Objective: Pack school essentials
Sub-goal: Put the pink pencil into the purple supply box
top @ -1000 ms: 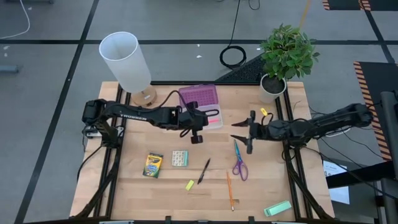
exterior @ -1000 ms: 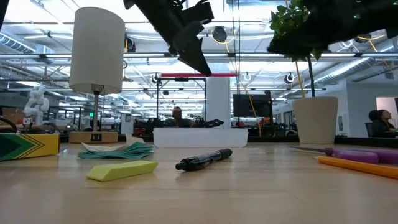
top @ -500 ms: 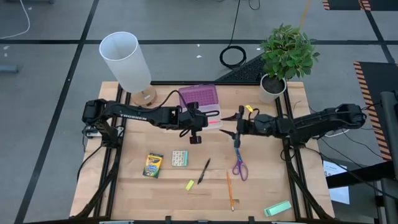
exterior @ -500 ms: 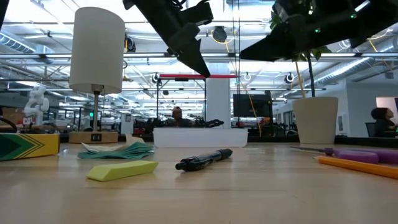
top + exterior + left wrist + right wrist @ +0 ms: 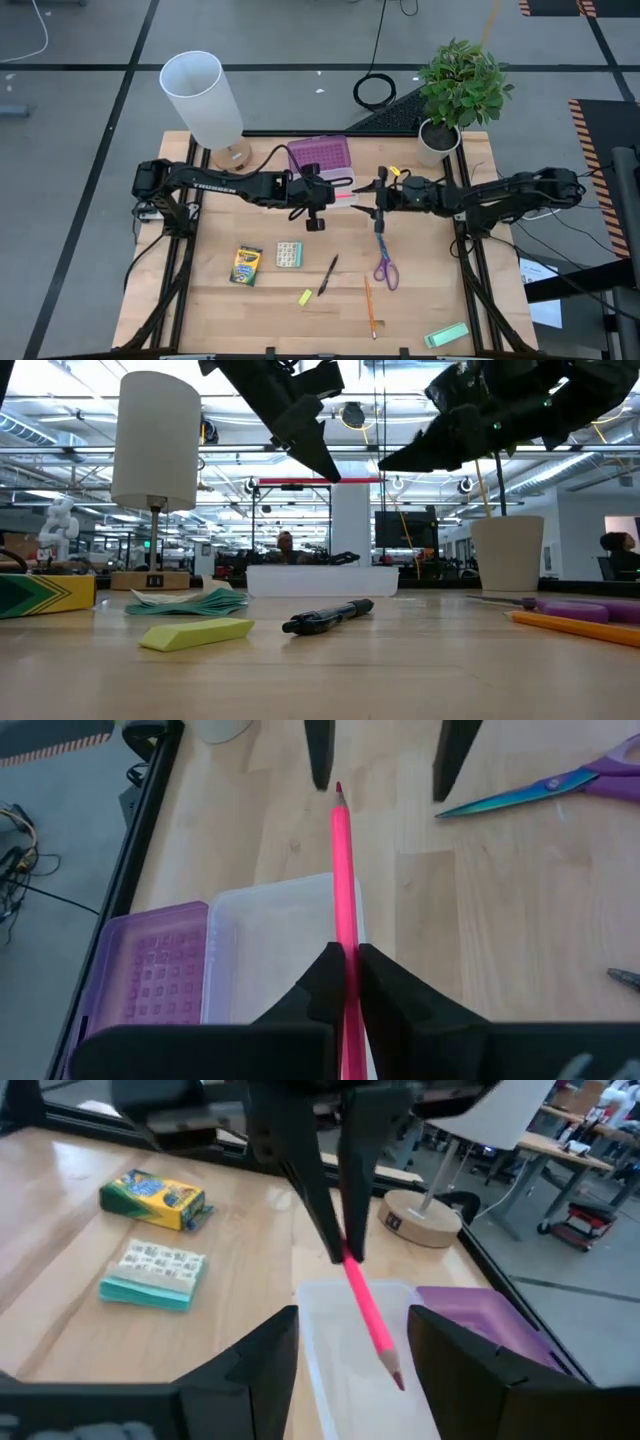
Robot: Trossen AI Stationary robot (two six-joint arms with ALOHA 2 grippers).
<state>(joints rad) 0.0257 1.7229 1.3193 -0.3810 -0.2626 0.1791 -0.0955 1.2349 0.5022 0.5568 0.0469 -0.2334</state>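
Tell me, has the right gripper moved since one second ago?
Yes. In the high view the right gripper has moved away from the potted plant, toward the pencil case.

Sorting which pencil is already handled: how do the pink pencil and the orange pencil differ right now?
The pink pencil is shut in the left gripper, held above the clear pencil case; the orange pencil lies loose on the wooden table. The pink one points toward the open right gripper; the orange one lies far from both. Both are slim pencils.
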